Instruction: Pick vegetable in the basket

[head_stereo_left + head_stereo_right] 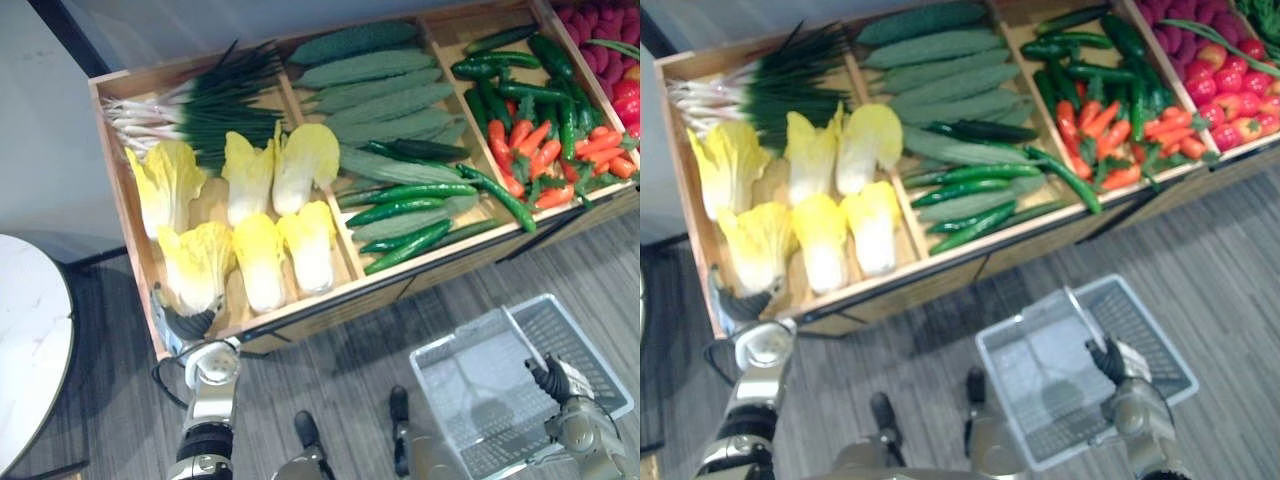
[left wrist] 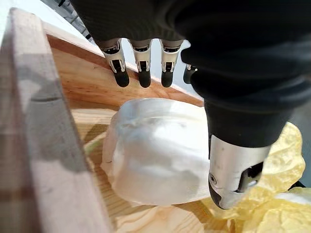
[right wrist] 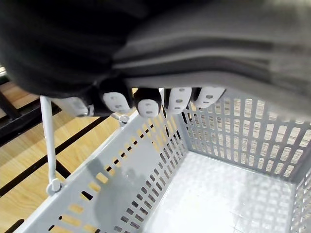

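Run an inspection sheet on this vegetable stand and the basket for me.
surface: wooden stand, split into compartments
job's things: cabbages in the left compartment; basket empty
clutter: spring onions, cucumbers, green peppers, carrots, all in the stand
hands: left hand open over the front-left cabbage; right hand curled round the basket's handle
cables: black cable looped beside the left wrist
surroundings: grey plank floor; white round table at left
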Robot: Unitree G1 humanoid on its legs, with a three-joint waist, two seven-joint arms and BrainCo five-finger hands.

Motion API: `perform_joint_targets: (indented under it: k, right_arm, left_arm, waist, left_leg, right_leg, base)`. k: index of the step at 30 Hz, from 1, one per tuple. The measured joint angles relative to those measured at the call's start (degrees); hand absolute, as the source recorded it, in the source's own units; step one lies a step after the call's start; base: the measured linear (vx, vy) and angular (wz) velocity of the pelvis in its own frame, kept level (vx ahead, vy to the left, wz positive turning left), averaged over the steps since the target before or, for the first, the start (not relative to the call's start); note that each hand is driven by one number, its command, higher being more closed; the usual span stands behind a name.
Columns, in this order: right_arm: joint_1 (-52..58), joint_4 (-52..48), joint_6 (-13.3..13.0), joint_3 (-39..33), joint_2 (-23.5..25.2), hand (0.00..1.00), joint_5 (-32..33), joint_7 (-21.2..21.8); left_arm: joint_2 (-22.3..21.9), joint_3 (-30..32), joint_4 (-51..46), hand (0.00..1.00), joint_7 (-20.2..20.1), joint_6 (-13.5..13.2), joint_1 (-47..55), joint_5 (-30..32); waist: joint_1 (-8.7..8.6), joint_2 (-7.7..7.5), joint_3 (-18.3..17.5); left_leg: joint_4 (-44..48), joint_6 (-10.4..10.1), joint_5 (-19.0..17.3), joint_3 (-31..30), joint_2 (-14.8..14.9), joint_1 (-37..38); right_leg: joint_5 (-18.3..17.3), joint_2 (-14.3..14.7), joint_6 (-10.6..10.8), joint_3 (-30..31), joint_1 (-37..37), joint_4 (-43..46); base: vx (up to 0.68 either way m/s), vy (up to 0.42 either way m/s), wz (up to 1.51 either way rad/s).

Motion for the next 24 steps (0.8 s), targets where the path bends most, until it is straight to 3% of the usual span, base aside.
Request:
perform_joint_targets:
  k: [16, 22, 23, 24]
  right_arm:
    - [-1.89, -0.06, -0.22, 1.25, -0.78, 1.0, 0.05, -0.36]
    - [-1.96, -0.07, -1.1, 3.5, -1.5, 1.0, 0.06, -0.82]
    - [-1.96, -0.07, -1.12, 3.77, -1.54, 1.0, 0.06, -1.14]
    - [-1.96, -0.07, -1.17, 3.84, -1.57, 1.0, 0.06, -1.21]
  left_arm:
    - [1.25, 0.72, 6.79, 0.0, 0.07, 0.79, -6.36, -0.82]
    - [2.06, 1.2, 9.24, 0.0, 1.88, 0.74, -7.7, -0.81]
    - [2.24, 1.19, 9.85, 1.0, 2.06, 0.74, -8.06, -0.81]
    - [2.34, 1.19, 10.34, 1.0, 2.19, 0.75, -8.42, -0.81]
  waist:
    - [-0.01, -0.51, 2.04]
    - [-0.04, -0.58, 2.23]
    - [-0.03, -0.61, 2.24]
    - [-0.02, -0.63, 2.25]
  left_leg:
    - [0.0, -0.01, -0.01, 1.35, -0.01, -1.4]
    - [0.0, -0.22, -0.15, 1.65, 0.29, -1.43]
    - [0.0, -0.25, -0.17, 1.7, 0.31, -1.45]
    - [0.0, -0.25, -0.17, 1.73, 0.31, -1.47]
  right_leg:
    - [0.41, 0.25, -0.01, 1.51, -2.22, -0.02]
    - [0.53, 0.66, -0.15, 1.99, -2.74, -0.01]
    - [0.59, 0.69, -0.23, 2.1, -2.81, -0.01]
    - [0.63, 0.7, -0.27, 2.17, -2.86, -0.01]
  base:
    - [0.01, -0.003, -0.04]
    - [0.04, -0.015, -0.08]
    - [0.01, -0.018, -0.05]
    - [0.0, -0.017, -0.04]
